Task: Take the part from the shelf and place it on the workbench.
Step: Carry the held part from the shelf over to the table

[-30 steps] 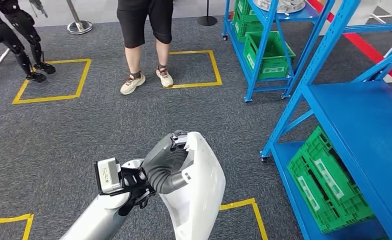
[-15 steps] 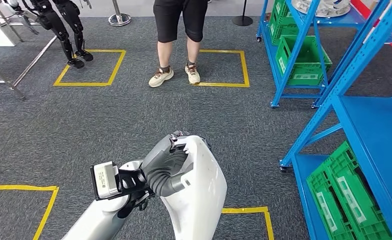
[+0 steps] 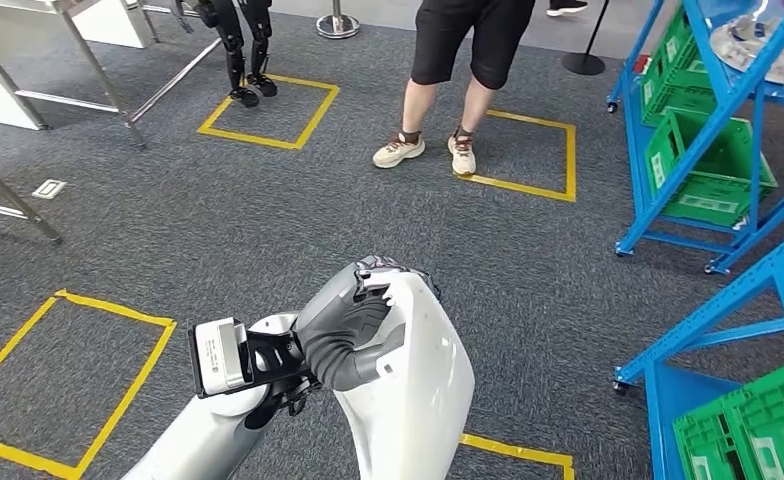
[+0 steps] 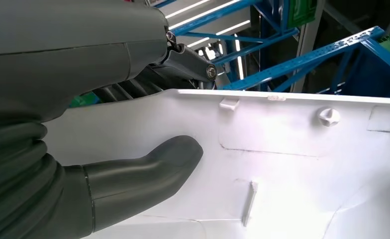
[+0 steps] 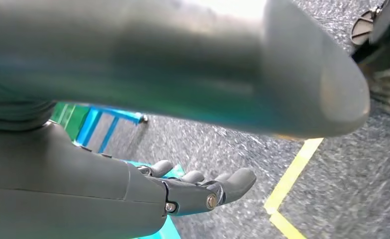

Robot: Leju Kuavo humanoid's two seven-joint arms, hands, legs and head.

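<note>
- Green slatted plastic crates (image 3: pixel 710 165) are sitting on the low levels of a blue metal shelf (image 3: pixel 668 150) at the far right; what they contain cannot be made out. A further green crate (image 3: pixel 743 435) is resting at the bottom of a nearer blue rack (image 3: pixel 768 300).
- A pale round object (image 3: pixel 768 50) is lying on an upper level of the far shelf; its details are too small to tell.
- The left hand (image 3: pixel 353 325) is gripping a large white part (image 3: pixel 408 390), a smooth, glossy curved shell, held up in front of the robot's body above the floor.
- In the left wrist view, the thick grey thumb (image 4: pixel 148 167) is pressing against the part's inner face (image 4: pixel 292 164), which is showing moulded ribs and a small round boss, while the darker fingers (image 4: pixel 188 62) are hooking over its edge.
- The right hand (image 5: pixel 193 191) is hanging open above the floor, fingers extended and slightly apart, holding nothing.
- The floor is covered in dark grey, coarse carpet (image 3: pixel 168 220) marked with yellow tape squares (image 3: pixel 268 105).
- A person (image 3: pixel 448 80) in black shorts and light trainers is standing on the carpet ahead.
</note>
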